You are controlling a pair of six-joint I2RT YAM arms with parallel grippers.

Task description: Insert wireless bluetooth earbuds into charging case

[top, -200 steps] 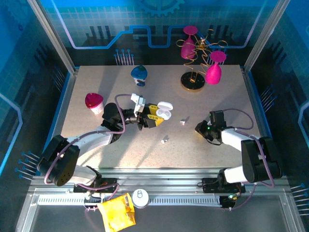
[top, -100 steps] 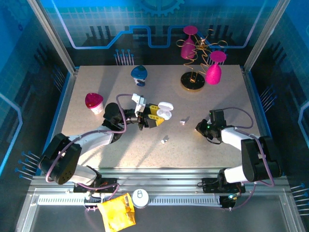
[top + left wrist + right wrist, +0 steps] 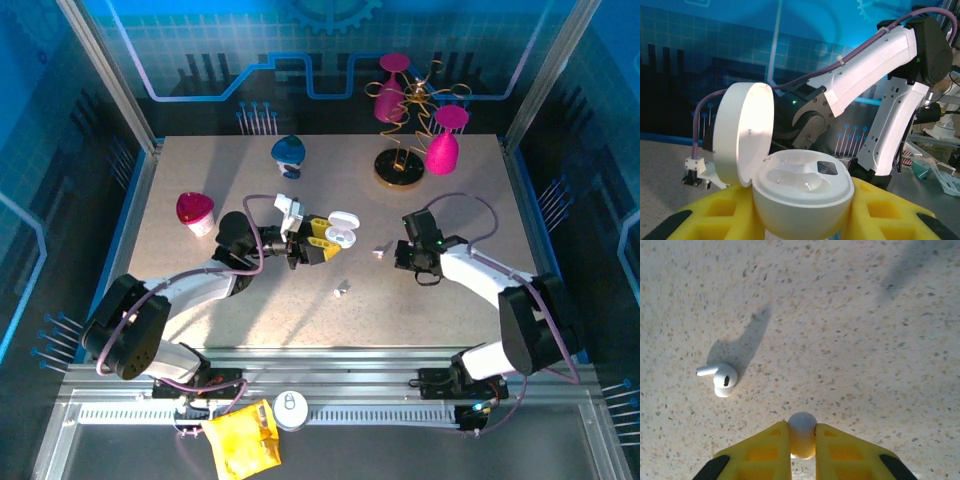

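Left claw (image 3: pixel 325 243) holding charging case (image 3: pixel 341 230), earbuds (image 3: pixel 380 251) nearby

A beige speckled tabletop (image 3: pixel 460 190) lay inside a frame of silver aluminium posts (image 3: pixel 105 70). Behind it stood a dark, blue-lit back wall panel (image 3: pixel 200 60) printed with a pale grid and circuit lines. A grey ribbed metal rail (image 3: pixel 380 412) ran along the near edge. Warm light brightened the table; the surroundings stayed dim blue.

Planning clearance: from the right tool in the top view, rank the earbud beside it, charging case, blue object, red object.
From the right tool, which grips a white piece:
1. Earbud, just left.
2. Charging case, farther left.
3. Blue object, rear left.
4. Red object, far left edge.
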